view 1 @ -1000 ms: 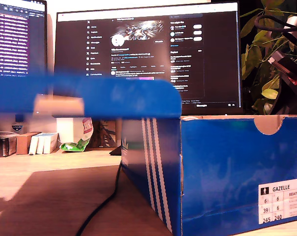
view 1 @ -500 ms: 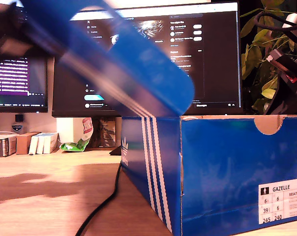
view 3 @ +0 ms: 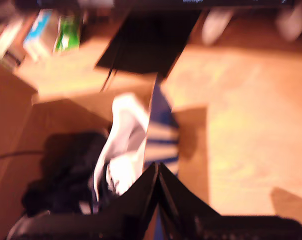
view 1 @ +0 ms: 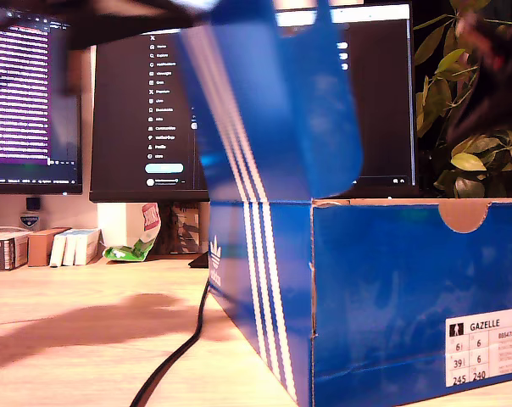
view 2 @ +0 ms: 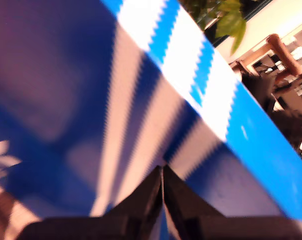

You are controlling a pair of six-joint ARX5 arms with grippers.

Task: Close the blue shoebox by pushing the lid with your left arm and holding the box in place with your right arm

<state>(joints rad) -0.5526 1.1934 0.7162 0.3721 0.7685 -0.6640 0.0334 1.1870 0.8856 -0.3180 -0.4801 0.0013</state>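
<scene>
The blue shoebox [view 1: 392,288] stands on the table at the exterior view's right. Its blue lid [view 1: 273,102] with white stripes is raised almost upright and motion-blurred. My first gripper [view 2: 162,172] is shut, with its tips against the striped lid [view 2: 156,100]. Its dark, blurred arm [view 1: 112,21] reaches in from the exterior view's top left. My second gripper [view 3: 157,167] is shut and hovers above the open box, over white paper [view 3: 123,135] and a dark shoe [view 3: 66,165]. Its arm [view 1: 485,85] is a dark blur at the exterior view's top right.
Two lit monitors [view 1: 154,102] [view 1: 27,93] stand behind the box, and a leafy plant [view 1: 472,157] is at the exterior view's right. A black cable [view 1: 184,348] runs across the wooden table [view 1: 86,339]. Small boxes [view 1: 36,246] and a green packet [view 1: 133,248] sit at the back.
The lid has swung from level, out to the exterior view's left, up to nearly upright. The arm by the plant has shifted and now shows blurred.
</scene>
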